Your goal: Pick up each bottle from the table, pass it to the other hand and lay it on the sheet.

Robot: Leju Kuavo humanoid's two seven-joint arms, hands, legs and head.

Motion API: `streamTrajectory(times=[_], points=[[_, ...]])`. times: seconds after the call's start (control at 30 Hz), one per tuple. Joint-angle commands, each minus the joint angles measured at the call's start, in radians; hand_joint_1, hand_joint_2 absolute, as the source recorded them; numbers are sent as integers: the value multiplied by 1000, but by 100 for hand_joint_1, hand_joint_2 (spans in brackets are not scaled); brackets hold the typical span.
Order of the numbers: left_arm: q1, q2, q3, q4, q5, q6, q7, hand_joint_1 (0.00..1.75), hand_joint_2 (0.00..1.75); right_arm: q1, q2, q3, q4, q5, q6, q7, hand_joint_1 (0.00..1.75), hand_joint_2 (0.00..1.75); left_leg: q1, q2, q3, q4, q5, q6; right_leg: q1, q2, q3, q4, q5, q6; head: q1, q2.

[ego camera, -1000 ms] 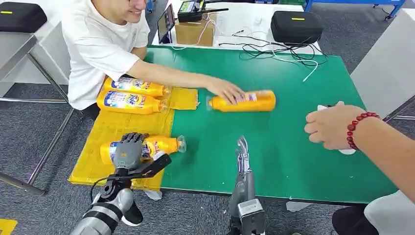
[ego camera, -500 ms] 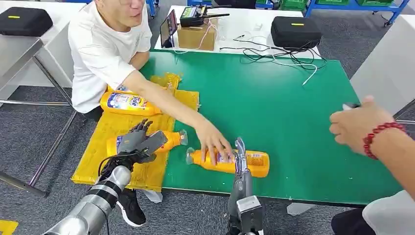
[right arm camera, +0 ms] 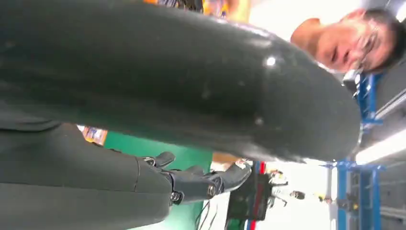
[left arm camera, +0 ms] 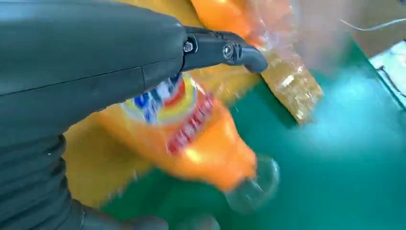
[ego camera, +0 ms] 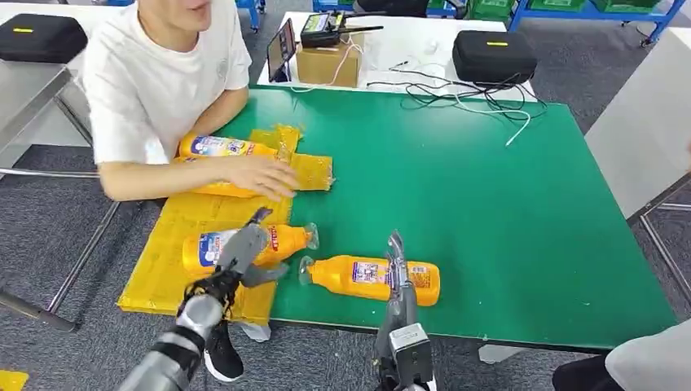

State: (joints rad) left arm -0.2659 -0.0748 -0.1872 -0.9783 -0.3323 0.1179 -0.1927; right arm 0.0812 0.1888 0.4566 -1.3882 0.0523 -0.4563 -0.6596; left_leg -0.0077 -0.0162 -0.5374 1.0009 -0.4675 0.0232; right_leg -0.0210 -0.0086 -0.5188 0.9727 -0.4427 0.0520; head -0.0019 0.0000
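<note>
— Reaching next for the orange plastic bottle [ego camera: 371, 278] lying on the green table [ego camera: 489, 204]?
— Yes; my right hand [ego camera: 397, 259] hovers empty, fingers straight. Grip mid-body. My left hand [ego camera: 242, 254], unclenched, is rising above the yellow sheet [ego camera: 163, 269].

Four orange bottles with blue-and-white labels and clear caps, all lying on their sides. The nearest bottle [ego camera: 371, 278] lies on the green worktop [ego camera: 489, 204] at its near edge, cap pointing left. The second bottle [ego camera: 244, 244] lies just left of it on the yellow sheet [ego camera: 171, 244], cap to the right, reaching past the sheet's right edge. The third bottle [ego camera: 224, 147] and fourth bottle [ego camera: 216, 190] lie side by side at the sheet's far end. The sheet covers the worktop's left edge.
</note>
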Motion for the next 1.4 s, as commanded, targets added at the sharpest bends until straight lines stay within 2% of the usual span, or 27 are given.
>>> streamTrajectory(times=[0.03,0.17,0.23,0.33,0.37,0.4,0.47,0.5,0.6,0.63,0.77,0.83,0.97,1.03,1.27,1.4], points=[[192,-17,-88,-479,285,111,-100,0,175,12,-22,-1,24,24,-64,-23,0,0,1,2,-6,1,-1,-1,2,1,-6,0,0,-1,0,0],[206,-2,-85,-528,320,129,-108,0,175,9,-26,3,23,32,-67,-23,0,0,2,4,-17,2,-1,-1,2,3,-18,1,0,-1,0,0],[203,2,-71,-536,353,126,-123,0,175,7,-30,9,26,42,-69,-27,0,0,2,6,-18,1,-1,-1,2,5,-19,0,0,-1,-1,0],[212,15,-46,-574,288,209,-172,0,175,10,-48,22,20,108,-118,-39,0,0,3,7,-20,1,-1,-2,3,5,-22,0,1,-2,-1,0],[231,5,-32,-595,307,206,-177,0,175,4,-73,43,23,203,-179,-39,0,175,2,6,-21,1,-1,-2,2,4,-22,0,0,-2,0,0],[265,-15,-23,-633,333,195,-213,0,175,24,-62,-19,15,381,-242,-38,0,175,3,7,-21,1,-1,-2,3,5,-22,0,1,-3,-1,0],[369,-46,-29,-731,370,183,-225,0,175,62,-43,-156,-4,645,-242,31,0,175,3,8,-21,1,-1,-2,3,6,-22,-1,1,-2,0,0],[410,-49,-41,-762,370,186,-226,0,175,66,-60,-171,-3,698,-242,73,0,175,2,7,-20,0,-2,-1,2,6,-22,-1,0,-1,-1,0],[507,-64,-64,-812,314,245,-248,0,175,67,-114,-298,33,1014,-242,288,0,175,2,8,-19,0,-3,-1,2,6,-20,-2,0,-1,-1,0],[518,-61,-74,-811,281,268,-245,0,175,63,-124,-335,34,1059,-242,306,0,175,2,9,-18,-1,-3,-1,2,7,-19,-3,0,-1,-1,0],[510,-60,-86,-788,251,296,-244,0,175,17,-161,-337,90,985,-242,300,0,175,1,5,-23,0,-2,0,1,3,-24,-2,1,0,0,0],[497,-63,-87,-764,239,307,-223,0,175,-14,-184,-317,132,1003,-242,368,0,175,1,7,-23,0,-2,0,1,5,-25,-2,1,-1,-1,0],[469,-63,-90,-727,208,328,-211,0,175,-81,-207,-286,209,1024,-234,413,0,175,1,7,-23,0,-2,0,1,5,-25,-2,2,0,0,0],[448,-69,-87,-699,204,332,-196,0,175,-124,-212,-271,249,1014,-193,426,0,175,1,9,-23,0,-1,0,2,6,-25,-3,3,-1,-1,0],[458,-72,-75,-684,212,329,-166,0,175,-131,-217,-246,254,1025,-155,460,0,175,1,7,-22,0,-1,0,2,5,-24,-2,2,0,-1,0],[454,-75,-51,-647,213,320,-152,0,175,-185,-222,-214,318,1045,-102,501,0,175,1,10,-22,-1,-2,0,1,7,-24,-2,2,0,-1,0]])
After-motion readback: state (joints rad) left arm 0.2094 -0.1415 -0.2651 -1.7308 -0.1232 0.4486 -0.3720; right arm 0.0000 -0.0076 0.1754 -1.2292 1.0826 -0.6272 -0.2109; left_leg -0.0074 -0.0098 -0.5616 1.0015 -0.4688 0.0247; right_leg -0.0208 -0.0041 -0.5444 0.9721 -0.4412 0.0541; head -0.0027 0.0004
